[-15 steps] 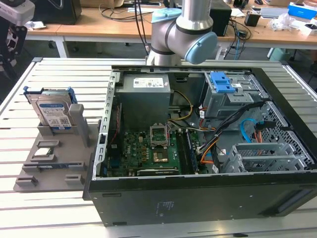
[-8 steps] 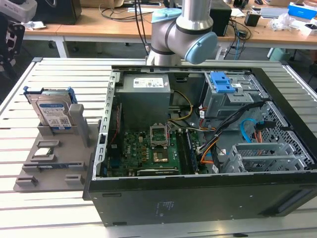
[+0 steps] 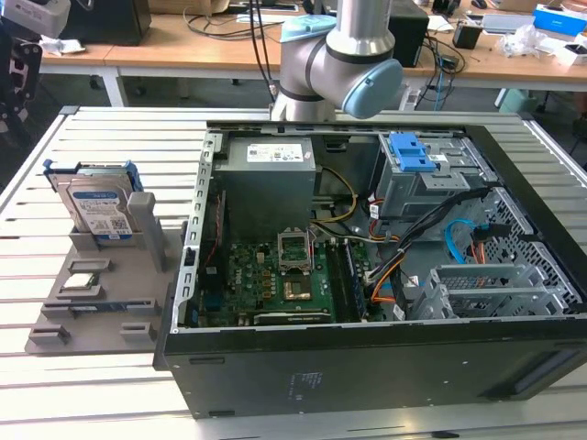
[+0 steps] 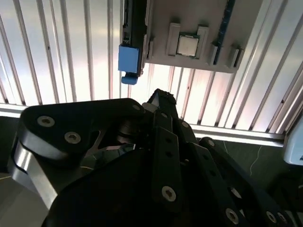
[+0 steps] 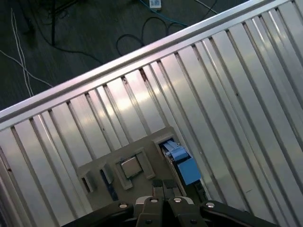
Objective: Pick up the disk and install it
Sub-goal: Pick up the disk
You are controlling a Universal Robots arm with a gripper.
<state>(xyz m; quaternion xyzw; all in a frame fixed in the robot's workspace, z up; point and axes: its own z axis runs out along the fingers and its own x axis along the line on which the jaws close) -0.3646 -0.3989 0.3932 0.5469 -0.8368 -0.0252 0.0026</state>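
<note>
1. On the slatted table an open computer case lies on its side with its insides bare. I judge the install not begun.
2. Beside the case, on the exterior view's left, a grey holder carries the disk. It stands upright in its slot, untouched, so the pick-up is also left to do.
3. Over the table near the holder hangs the gripper, fingertips drawn together on nothing, well apart from the disk.
4. Both wrist views catch the disk edge-on by its blue bracket, with the small chip close by. The exterior view adds the disk's label face and the case.
</note>
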